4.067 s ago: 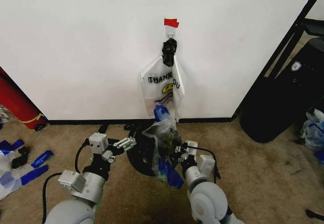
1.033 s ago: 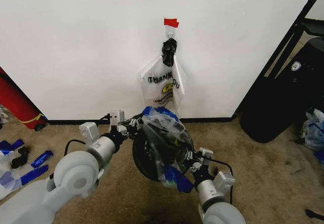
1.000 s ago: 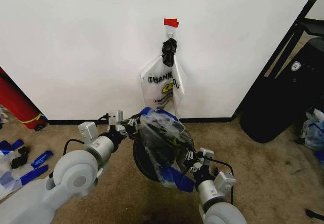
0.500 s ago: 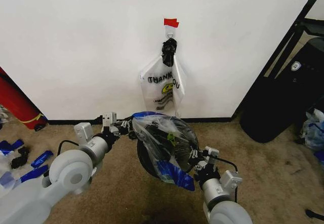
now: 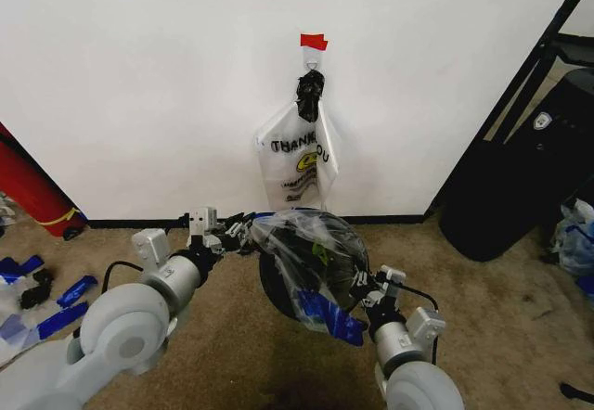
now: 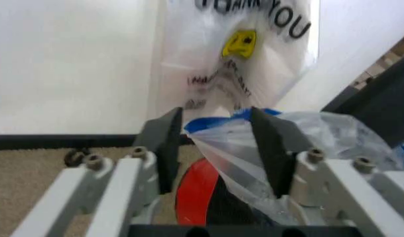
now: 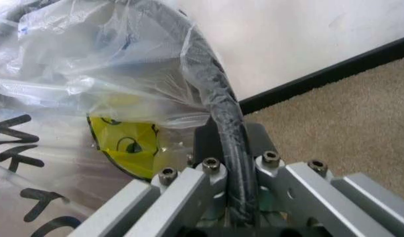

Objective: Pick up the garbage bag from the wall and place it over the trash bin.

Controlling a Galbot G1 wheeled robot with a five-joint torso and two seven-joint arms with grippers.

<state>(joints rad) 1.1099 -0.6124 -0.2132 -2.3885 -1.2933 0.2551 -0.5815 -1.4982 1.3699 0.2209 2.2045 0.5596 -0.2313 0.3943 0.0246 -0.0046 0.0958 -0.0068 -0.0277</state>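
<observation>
The wall (image 5: 139, 85) fills the upper head view, with red tape (image 5: 314, 42) at 12 o'clock and a clear "THANK YOU" bag (image 5: 299, 155) hanging under it from a dark knot; whatever holds the knot is too small to make out. A red cylinder (image 5: 28, 192) is cut off at 9 o'clock. Below centre, the bin (image 5: 278, 289) is mostly veiled by the bag (image 5: 311, 262), which is stretched over its rim, blue patches at its near edge. The left gripper (image 5: 238, 234) reaches in from 8 o'clock to the bag's far-left edge; in its wrist view the fingers (image 6: 168, 143) stand apart with a blue-edged fold of bag (image 6: 235, 148) between them, contact unclear. The right gripper (image 5: 365, 289), at 5 o'clock, is clamped on the plastic-wrapped rim (image 7: 229, 143), its fingertips hidden behind it.
</observation>
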